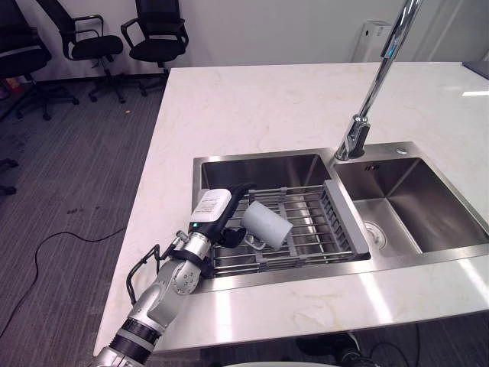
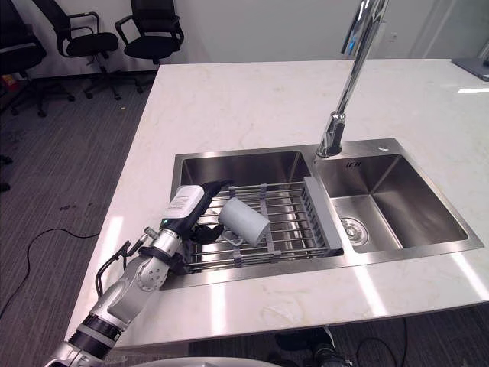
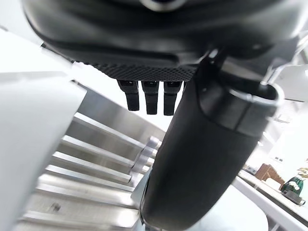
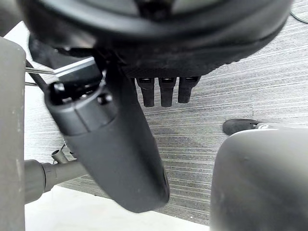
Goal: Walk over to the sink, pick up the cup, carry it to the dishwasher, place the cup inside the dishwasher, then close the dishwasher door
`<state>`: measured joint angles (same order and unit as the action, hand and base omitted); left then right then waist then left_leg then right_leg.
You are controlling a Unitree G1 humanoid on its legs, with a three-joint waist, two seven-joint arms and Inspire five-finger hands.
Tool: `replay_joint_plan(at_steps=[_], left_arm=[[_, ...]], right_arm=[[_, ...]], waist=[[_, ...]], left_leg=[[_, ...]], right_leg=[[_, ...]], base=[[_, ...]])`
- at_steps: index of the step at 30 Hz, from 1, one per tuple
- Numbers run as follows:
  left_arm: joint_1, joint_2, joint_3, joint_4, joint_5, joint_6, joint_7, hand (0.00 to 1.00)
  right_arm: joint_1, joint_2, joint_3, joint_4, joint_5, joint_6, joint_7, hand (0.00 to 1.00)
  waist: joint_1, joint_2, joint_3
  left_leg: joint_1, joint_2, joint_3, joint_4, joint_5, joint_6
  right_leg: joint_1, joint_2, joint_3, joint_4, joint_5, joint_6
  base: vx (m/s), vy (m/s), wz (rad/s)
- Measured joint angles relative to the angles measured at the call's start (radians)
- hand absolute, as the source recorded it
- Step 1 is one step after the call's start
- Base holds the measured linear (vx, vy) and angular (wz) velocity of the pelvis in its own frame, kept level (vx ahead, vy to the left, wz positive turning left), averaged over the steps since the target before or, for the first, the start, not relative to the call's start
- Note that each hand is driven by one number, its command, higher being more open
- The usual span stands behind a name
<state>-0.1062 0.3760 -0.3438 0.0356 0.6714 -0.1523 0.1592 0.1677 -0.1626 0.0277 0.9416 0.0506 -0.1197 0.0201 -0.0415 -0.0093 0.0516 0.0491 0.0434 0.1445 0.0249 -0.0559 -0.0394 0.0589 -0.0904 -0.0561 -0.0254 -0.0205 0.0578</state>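
The left hand (image 1: 216, 216) holds its fingers straight and empty, and a careless nudge could roll the pale grey cylindrical cup (image 1: 266, 222) just beside them along the grey wire rack (image 1: 315, 223)

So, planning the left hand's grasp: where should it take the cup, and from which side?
Probably round the body of the cup, coming from the left, where the left hand is. It lies on its side on the rack, barrel exposed; the handle sticks out at its near left side.
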Motion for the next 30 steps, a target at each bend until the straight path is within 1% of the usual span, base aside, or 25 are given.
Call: replay_joint_plan(at_steps=[5,12,17,21,26,30], left_arm=[[0.000,-0.001,-0.012,-0.003,0.037,-0.008,0.038,0.90],[0.001,0.009,-0.058,-0.003,0.058,-0.016,0.039,0.90],[0.000,0.041,-0.102,-0.003,0.066,-0.034,0.034,0.90],[-0.002,0.060,-0.118,-0.003,0.078,-0.041,0.029,0.90],[-0.014,0.105,-0.150,-0.002,0.096,-0.049,0.020,0.90],[-0.066,0.124,-0.185,0.016,0.109,-0.052,0.003,0.90]], right_arm=[[-0.001,-0.016,0.022,0.013,0.000,-0.003,-0.011,0.90],[0.000,-0.019,0.031,0.017,0.000,-0.003,-0.020,0.90],[0.000,-0.031,0.057,0.025,0.000,-0.004,-0.020,0.90],[0.000,-0.034,0.058,0.025,0.000,-0.004,-0.019,0.90],[-0.001,-0.035,0.060,0.025,0.000,-0.004,-0.019,0.90],[0.000,-0.040,0.060,0.029,0.000,-0.004,-0.018,0.90]], waist=[[0.000,0.007,0.004],[-0.002,0.008,0.004],[-0.005,0.011,0.004],[-0.010,0.015,0.005],[-0.030,0.021,0.003],[-0.032,0.028,0.004]], left_leg=[[0.004,0.001,0.000,0.000,0.000,0.000],[0.004,0.001,0.000,0.000,0.000,0.000],[0.005,0.001,0.002,0.000,0.000,0.000],[0.006,0.001,0.005,0.001,0.000,0.000],[0.006,0.001,0.009,0.002,0.000,0.000],[0.007,0.001,0.011,0.002,0.000,0.000]], right_leg=[[0.004,0.000,0.000,0.001,-0.001,-0.001],[0.004,0.001,0.001,0.002,-0.001,-0.002],[0.003,0.001,0.003,0.003,-0.001,-0.002],[0.000,0.001,0.009,0.006,-0.001,-0.002],[-0.002,0.001,0.017,0.007,0.000,-0.001],[-0.003,0.001,0.022,0.006,0.002,0.001]], base=[[0.00,0.000,0.00],[0.00,0.000,0.00],[0.00,0.000,0.00],[0.00,0.000,0.00],[0.00,0.000,-0.02],[0.00,0.002,-0.03]])
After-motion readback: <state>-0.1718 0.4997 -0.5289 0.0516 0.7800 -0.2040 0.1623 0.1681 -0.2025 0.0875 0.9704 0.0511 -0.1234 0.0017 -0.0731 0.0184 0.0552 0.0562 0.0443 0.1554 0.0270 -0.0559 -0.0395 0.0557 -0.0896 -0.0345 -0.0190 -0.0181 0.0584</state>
